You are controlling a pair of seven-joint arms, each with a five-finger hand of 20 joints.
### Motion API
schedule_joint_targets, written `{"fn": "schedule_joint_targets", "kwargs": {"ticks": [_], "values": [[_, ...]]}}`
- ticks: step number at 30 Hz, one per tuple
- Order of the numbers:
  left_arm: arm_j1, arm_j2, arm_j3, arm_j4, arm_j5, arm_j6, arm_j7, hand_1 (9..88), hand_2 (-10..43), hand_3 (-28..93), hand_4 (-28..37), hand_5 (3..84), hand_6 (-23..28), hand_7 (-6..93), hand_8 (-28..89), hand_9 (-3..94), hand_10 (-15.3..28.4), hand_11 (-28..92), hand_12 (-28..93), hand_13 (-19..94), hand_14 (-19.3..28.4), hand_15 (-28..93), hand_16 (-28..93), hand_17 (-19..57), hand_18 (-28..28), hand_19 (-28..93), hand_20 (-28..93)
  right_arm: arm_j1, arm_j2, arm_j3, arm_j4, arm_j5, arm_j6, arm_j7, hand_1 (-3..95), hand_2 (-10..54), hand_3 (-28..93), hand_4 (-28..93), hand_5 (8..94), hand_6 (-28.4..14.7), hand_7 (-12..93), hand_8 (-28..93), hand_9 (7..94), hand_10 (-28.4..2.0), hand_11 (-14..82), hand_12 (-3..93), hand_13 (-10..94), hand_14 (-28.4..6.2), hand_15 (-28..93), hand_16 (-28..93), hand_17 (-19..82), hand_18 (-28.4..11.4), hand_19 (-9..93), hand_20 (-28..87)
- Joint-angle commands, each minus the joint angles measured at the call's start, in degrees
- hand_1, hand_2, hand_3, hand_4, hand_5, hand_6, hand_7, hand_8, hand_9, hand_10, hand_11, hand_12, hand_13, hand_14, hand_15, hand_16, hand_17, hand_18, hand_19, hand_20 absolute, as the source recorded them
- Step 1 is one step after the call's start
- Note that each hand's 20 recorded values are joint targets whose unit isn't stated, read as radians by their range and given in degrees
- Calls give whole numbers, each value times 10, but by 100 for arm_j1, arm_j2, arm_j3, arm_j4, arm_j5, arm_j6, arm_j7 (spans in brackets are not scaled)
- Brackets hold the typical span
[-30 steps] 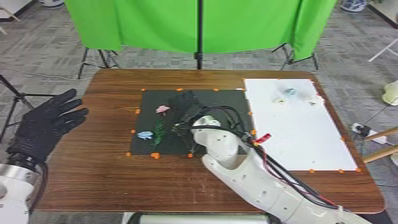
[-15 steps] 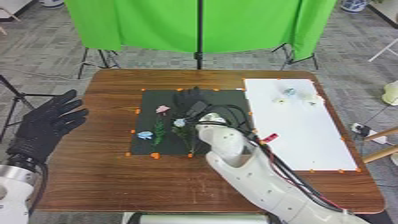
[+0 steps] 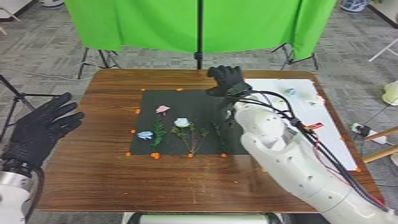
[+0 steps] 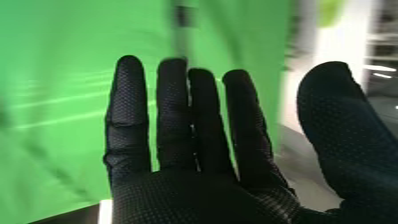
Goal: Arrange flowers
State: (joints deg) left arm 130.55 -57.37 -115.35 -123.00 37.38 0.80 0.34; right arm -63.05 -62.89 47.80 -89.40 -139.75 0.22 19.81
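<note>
"How's the right arm sitting?"

"Stretched forward across the table, its right hand (image 3: 228, 84) up by the far edge, near where the mat (image 3: 200, 105) and the white sheet (image 3: 277, 85) meet. Fingers point away from the robot."

"Holding anything?"

"Nothing. In the right wrist view the right hand (image 4: 200, 197) has its fingers straight, thumb held well apart."

"And the left hand (image 3: 37, 131)?"

"By the table's left edge, fingers extended, empty."

"What's underneath?"

"A brown wooden table (image 3: 133, 185), with the dark mat left of the white sheet. Orange markers (image 3: 155, 156) dot their edges. Beyond the table hangs a green cloth (image 3: 151, 25), a black pole (image 3: 200, 42) in front, over grey carpet (image 3: 53, 65)."

"Now the flowers."

"Three heads on the mat. The pink one (image 3: 162, 109) is toward the far left, with feathery greenery (image 3: 158, 132) nearer the robot. The blue one (image 3: 145, 135) is just left of that greenery. The white one (image 3: 182, 122) lies to their right, full-headed, above thin, branching green stems (image 3: 192, 140)."

"Any on the sheet?"

"A small pale blue one (image 3: 290, 91) and a whitish one (image 3: 312, 102), toward the far end."
</note>
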Motion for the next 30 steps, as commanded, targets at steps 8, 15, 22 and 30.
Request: {"fn": "schedule_joint_targets", "kwargs": {"ticks": [8,15,22,30], "values": [[156,-95,-75,-35,0,74,53,257,42,726,-253,362,29,161,-103,310,118,205,89,273,141,439,-41,-65,213,528,90,-576,1688,935,438,-186,514,1076,313,-62,902,-282,432,15,460,-244,502,-85,377,187,479,-43,478,131,158,-169,579,191],[161,-118,-64,-42,10,77,38,258,42,725,-253,363,30,160,-101,309,120,206,88,272,142,443,-42,-66,213,530,88,-902,1846,1060,341,-531,678,772,352,-91,877,-283,482,29,496,-153,573,-71,405,233,545,-32,566,162,193,-153,626,241],[205,-127,-89,-53,2,96,61,257,41,726,-252,363,30,159,-100,309,120,207,88,271,144,445,-44,-66,213,530,86,-950,1868,906,414,-890,754,472,385,-95,830,-283,503,37,554,-82,623,-49,365,342,576,-20,590,256,208,-148,655,279],[165,-117,-59,-38,4,79,51,258,41,725,-253,363,31,157,-99,308,120,207,88,270,145,446,-45,-66,214,531,84,-767,1706,679,582,-1081,491,454,373,-95,842,-283,492,40,530,-98,598,-52,395,323,558,-22,603,252,207,-146,653,287]]}}
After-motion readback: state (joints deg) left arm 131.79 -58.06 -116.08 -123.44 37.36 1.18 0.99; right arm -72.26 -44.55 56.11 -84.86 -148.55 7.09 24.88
